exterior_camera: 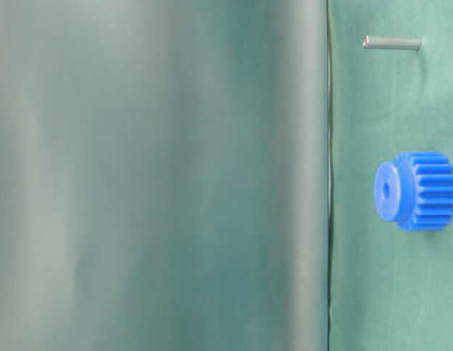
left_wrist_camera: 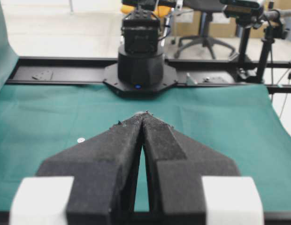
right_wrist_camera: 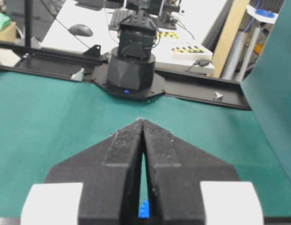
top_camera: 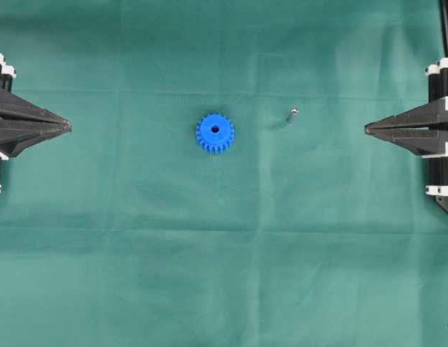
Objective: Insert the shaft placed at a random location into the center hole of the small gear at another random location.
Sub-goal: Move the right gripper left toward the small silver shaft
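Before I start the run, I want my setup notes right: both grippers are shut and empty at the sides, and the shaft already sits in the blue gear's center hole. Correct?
Not quite. The shaft is not in the center hole; it stands apart on the cloth, between the small gear and the right gripper, as the overhead view shows. The rest holds: the left gripper and right gripper are shut and empty.

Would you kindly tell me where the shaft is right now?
In the overhead view, the shaft stands on the green cloth, right of the small gear, apart from it.
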